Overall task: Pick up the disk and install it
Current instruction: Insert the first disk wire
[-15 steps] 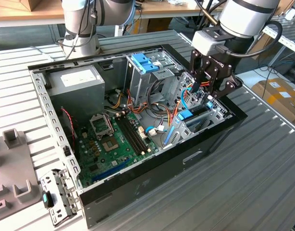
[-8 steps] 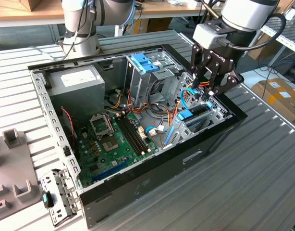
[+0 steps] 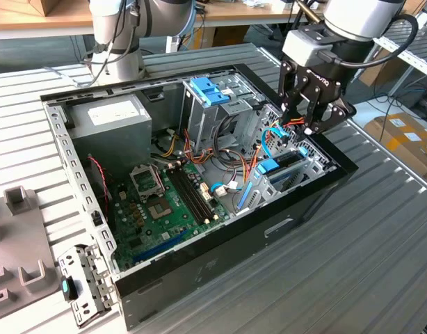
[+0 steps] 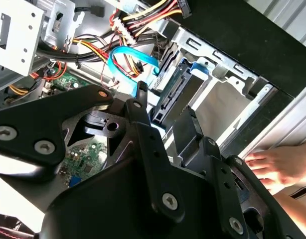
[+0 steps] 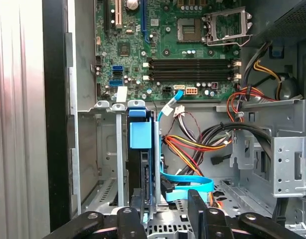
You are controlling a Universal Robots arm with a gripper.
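The disk (image 3: 269,167) stands on edge in the low drive bay at the corner of the open computer case on the exterior view's right, its blue carrier tab facing the motherboard. In the first wrist view the disk (image 5: 140,137) runs down the slot between the bay's metal rails. My gripper (image 3: 305,129) hovers just above the disk's far end, open. One black finger is in line over the disk's end (image 4: 168,94), the other off to its side by the blue cable.
A blue flat cable (image 5: 188,181) and bundled power wires (image 4: 138,20) lie beside the bay. The tall drive cage with a blue bracket (image 3: 208,89), the motherboard (image 3: 158,202) and the power supply (image 3: 113,115) fill the case. A person's hand (image 4: 272,167) is over the table beside the case.
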